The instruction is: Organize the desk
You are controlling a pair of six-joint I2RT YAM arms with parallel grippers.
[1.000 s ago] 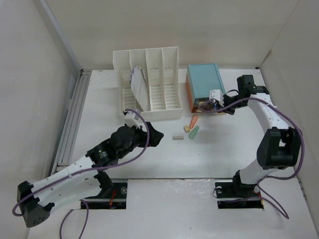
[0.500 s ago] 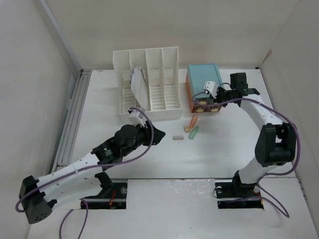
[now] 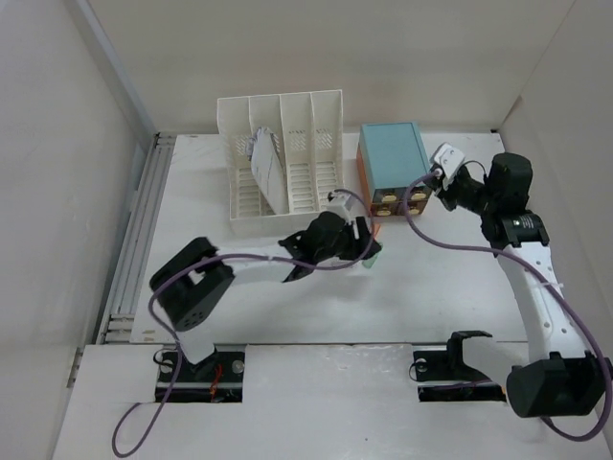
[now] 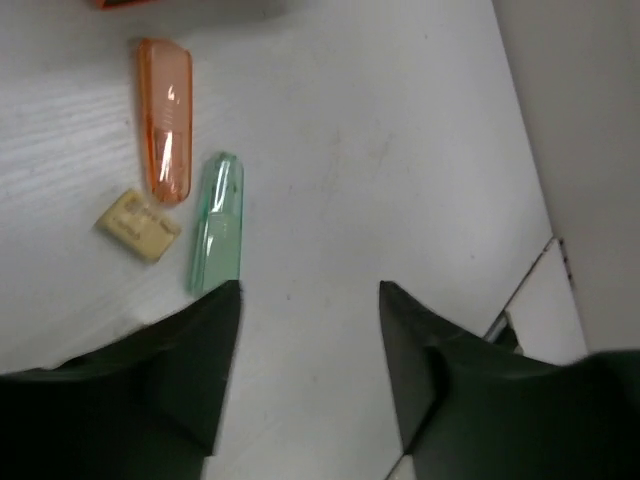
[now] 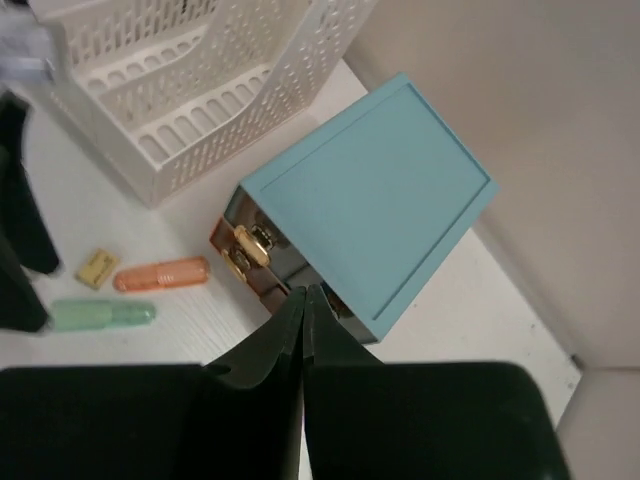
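The surface (image 3: 431, 278) lay under both arms, its rail (image 3: 142, 225) along the left edge. The left tool (image 4: 310, 290) gaped empty above the green marker (image 4: 217, 235), mid-surface. The right tool (image 5: 304, 292), pinched closed on nothing, hovered by the teal box (image 5: 370, 200) near the far edge.

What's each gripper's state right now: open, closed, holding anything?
Left gripper: open, empty, near the green marker.
Right gripper: shut, holding nothing.
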